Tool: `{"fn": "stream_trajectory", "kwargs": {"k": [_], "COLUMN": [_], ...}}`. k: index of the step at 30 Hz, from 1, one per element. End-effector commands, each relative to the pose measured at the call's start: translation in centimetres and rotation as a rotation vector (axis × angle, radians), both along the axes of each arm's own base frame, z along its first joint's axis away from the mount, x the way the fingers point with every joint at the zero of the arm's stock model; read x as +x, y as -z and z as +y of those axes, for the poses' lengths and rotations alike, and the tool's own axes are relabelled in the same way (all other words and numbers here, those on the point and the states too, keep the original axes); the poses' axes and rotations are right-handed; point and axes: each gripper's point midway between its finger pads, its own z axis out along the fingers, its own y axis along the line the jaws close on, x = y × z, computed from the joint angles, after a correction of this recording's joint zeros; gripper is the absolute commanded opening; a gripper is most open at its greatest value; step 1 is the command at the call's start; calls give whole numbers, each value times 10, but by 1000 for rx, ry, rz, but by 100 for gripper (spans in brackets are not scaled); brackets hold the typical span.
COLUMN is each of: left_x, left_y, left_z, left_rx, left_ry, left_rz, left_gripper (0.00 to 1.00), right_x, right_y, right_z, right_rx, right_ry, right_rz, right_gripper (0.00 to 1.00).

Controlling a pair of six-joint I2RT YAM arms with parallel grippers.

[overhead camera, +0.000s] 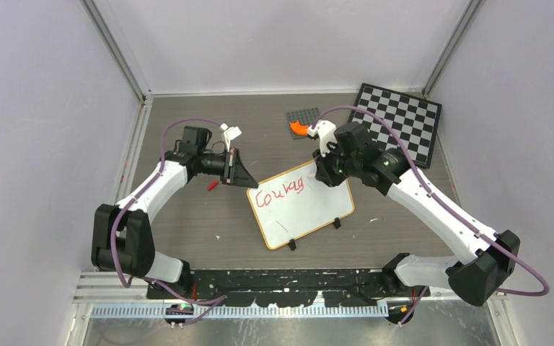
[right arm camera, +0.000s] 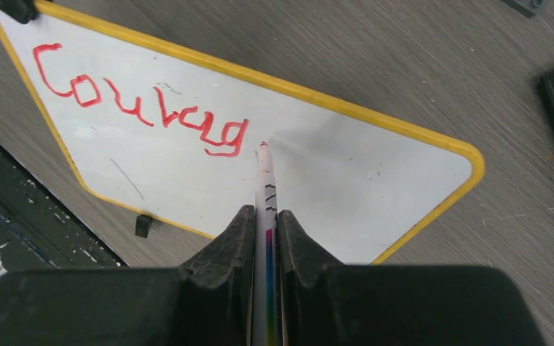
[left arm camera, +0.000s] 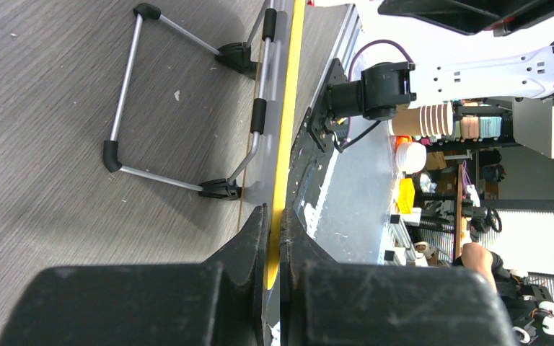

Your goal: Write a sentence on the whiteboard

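Two pincers work at your whiteboard (overhead camera: 310, 209), one on each side of it. Your left pincer (left arm camera: 274, 241) is closed on the board's edge. Its black fingers (left arm camera: 245, 249) pinch the thin orange-yellow frame between them, and the frame runs straight ahead from the fingertips. To the left of that pincer, in its own view, the board's wire stand (left arm camera: 126, 94) with black end caps rests on the grey wood-grain table (left arm camera: 43, 180).

Your right pincer (right arm camera: 265, 216) grips a marker (right arm camera: 265, 184) between its fingers, with the barrel pointing straight out ahead of them. The red tip sits at the white surface, but you cannot tell whether it touches.

The sentence (right arm camera: 137, 108) is red handwriting in one line, reading "Courag". It starts ahead and far to the left of the right pincer, near a corner of the board, and its last letter ends just beside the marker's tip. To the right of the tip, the white surface runs on to a rounded corner.

From above, a small red thing (overhead camera: 213, 185) lies on the table near the left pincer, towards the arm bases. Beyond the right pincer lie a grey studded plate (overhead camera: 301, 114) with an orange piece (overhead camera: 299, 128) at its near edge, and further right a chequered board (overhead camera: 400, 119).
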Motion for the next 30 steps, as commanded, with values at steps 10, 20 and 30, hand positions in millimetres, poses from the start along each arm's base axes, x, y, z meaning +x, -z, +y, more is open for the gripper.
{"fn": "stream_trajectory", "kwargs": {"k": [10,20,30], "left_x": [13,13,13], "left_y": [10,12,11], "left_z": [3,3,3], "left_rx": [63,66,62], "left_ry": [-44,-44,-40], "left_rz": [-26,-20,-20], "left_gripper": [0,0,0], "right_x": [9,16,26], "right_y": [0,10,8], "right_z": [5,7,-17], "right_rx": [17,-2,-53], "right_ry": [-9,-1,50], "right_rz": [-7,-4,-26], "right_gripper": [0,0,0]}}
